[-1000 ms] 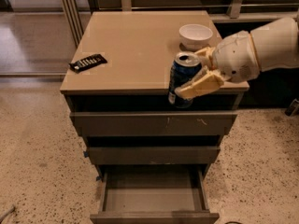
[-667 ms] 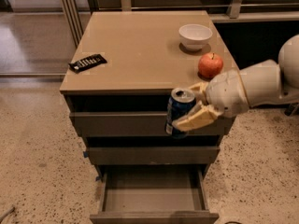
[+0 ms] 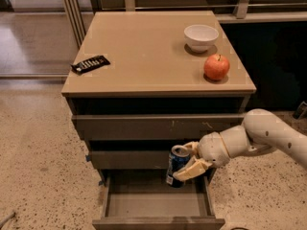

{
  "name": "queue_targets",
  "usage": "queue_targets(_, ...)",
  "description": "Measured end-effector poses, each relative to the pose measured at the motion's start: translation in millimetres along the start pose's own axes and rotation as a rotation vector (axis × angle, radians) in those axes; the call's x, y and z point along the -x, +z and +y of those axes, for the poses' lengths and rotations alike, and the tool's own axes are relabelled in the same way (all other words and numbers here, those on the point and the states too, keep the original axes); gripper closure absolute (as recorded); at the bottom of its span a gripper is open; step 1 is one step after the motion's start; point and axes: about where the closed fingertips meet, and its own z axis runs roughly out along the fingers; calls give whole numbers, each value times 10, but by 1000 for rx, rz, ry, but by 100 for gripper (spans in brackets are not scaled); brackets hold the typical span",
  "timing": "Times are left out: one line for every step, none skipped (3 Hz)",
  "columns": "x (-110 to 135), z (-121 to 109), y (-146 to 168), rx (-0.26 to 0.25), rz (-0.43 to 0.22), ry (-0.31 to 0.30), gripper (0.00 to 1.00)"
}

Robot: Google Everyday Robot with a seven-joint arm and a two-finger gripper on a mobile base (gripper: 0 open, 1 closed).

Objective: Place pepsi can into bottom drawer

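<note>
The pepsi can (image 3: pixel 177 165) is dark blue with a silver top and stands upright in my gripper (image 3: pixel 190 161), which is shut on it from the right. The can hangs in front of the middle drawer, just above the back right part of the bottom drawer (image 3: pixel 156 203). The bottom drawer is pulled open and its grey tray shows nothing inside. My white arm (image 3: pixel 268 135) reaches in from the right.
On the cabinet top (image 3: pixel 144 47) are a white bowl (image 3: pixel 201 36), a red apple (image 3: pixel 216 67) and a black remote-like object (image 3: pixel 90 64). The top drawer (image 3: pixel 158 126) has scratch marks. Speckled floor surrounds the cabinet; a dark wall is to the right.
My gripper has carried the can down from cabinet-top height, past the top drawer, to just above the open bottom drawer. The apple, hidden before, now shows.
</note>
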Motion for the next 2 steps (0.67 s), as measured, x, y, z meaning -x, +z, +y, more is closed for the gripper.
queue_targets(-27,-2,27,5,-7,6,100)
queue_targets(-299,-99,217,-41,25,-35,100)
